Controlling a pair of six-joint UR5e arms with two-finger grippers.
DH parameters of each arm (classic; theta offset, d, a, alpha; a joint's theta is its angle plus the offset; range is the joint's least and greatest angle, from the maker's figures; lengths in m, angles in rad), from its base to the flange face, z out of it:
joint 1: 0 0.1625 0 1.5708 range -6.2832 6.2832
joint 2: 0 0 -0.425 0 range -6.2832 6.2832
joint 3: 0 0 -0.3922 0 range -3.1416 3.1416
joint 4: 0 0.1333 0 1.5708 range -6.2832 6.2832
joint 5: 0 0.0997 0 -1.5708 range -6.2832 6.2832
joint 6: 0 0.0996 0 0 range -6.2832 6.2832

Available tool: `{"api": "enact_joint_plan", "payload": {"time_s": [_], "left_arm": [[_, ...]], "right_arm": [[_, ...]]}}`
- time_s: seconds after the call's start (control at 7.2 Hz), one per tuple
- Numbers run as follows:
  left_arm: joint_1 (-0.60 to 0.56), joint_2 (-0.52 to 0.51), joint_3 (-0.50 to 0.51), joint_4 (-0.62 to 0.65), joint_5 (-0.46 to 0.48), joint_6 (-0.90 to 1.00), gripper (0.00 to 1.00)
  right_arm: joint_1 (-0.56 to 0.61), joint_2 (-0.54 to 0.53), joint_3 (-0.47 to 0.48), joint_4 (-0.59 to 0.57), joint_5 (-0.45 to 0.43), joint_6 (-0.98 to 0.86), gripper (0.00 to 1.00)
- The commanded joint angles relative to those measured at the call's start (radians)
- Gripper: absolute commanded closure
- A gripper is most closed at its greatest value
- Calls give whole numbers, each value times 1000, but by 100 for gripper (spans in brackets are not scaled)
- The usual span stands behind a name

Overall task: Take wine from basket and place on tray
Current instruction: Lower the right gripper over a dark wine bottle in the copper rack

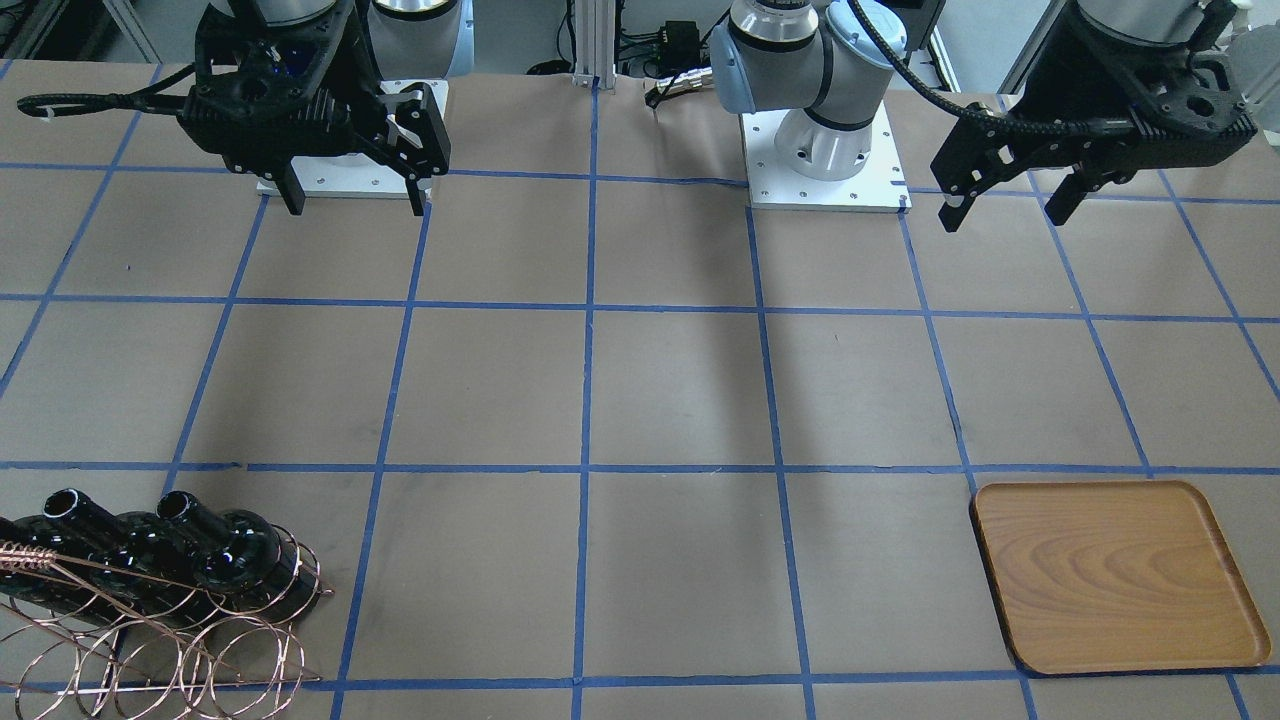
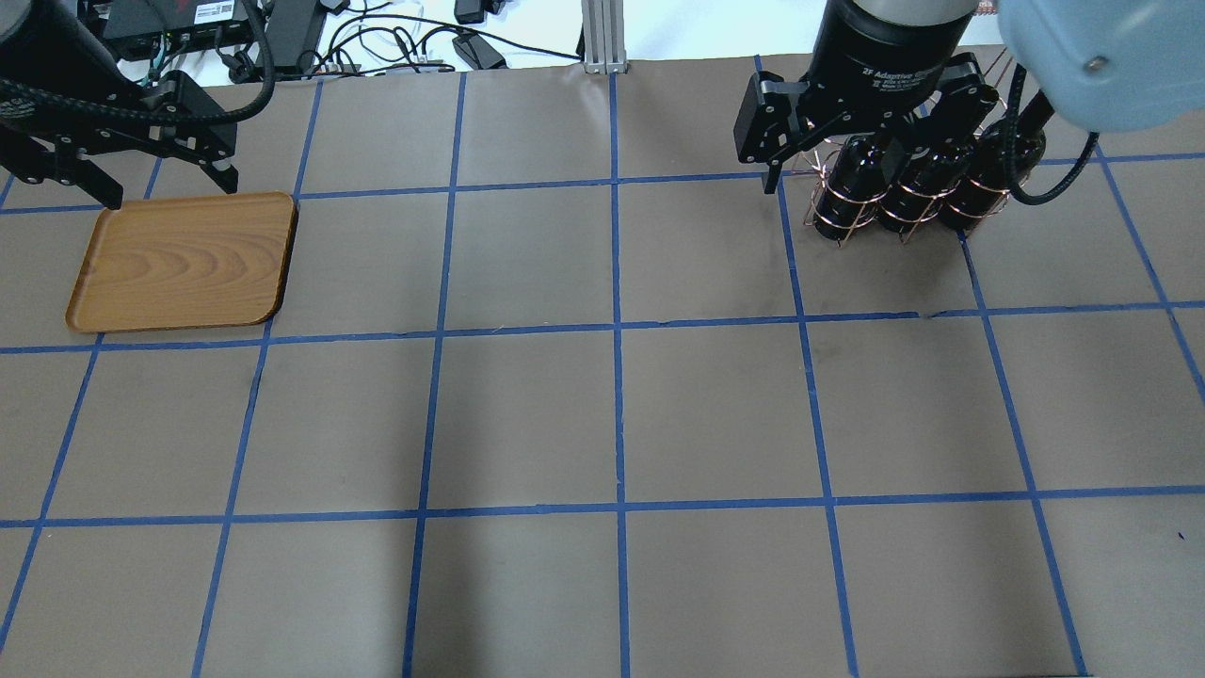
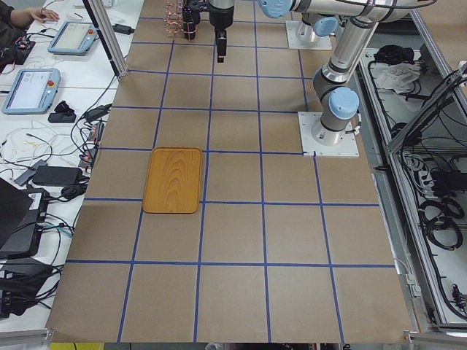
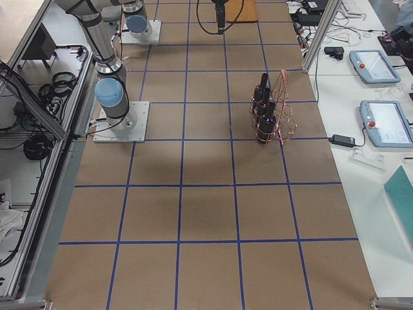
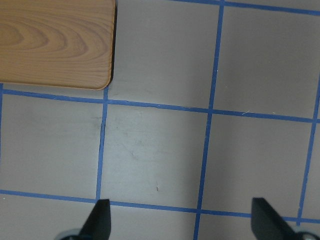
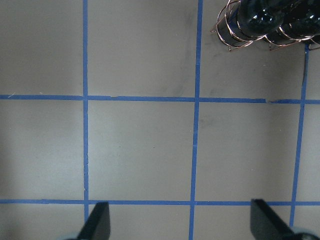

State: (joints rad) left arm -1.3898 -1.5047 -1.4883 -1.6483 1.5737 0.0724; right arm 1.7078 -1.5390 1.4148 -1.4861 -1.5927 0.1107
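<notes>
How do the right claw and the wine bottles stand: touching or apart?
Apart. The front-facing view shows the right claw at the table's robot side and the wine bottles at the opposite edge, whole grid squares between.

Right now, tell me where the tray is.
In the overhead view the tray lies at upper left, on the robot's left side, across the table from the bottle rack.

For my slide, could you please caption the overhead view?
Left tool and right tool open, three wine bottles in basket, tray bare.
</notes>
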Motion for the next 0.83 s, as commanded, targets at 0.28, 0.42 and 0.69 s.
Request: {"api": "enact_joint_plan", "payload": {"time_s": [0.28, 0.42, 0.69], "left_arm": [[0, 9, 5, -5, 18, 0, 0], [0, 1, 5, -5, 17, -2, 0], [0, -8, 3, -7, 14, 0, 0]], "right_arm": [[-216, 98, -20, -57, -12, -210, 0], [-261, 138, -31, -86, -13, -301, 0], [-298, 245, -101, -150, -53, -336, 0]]}}
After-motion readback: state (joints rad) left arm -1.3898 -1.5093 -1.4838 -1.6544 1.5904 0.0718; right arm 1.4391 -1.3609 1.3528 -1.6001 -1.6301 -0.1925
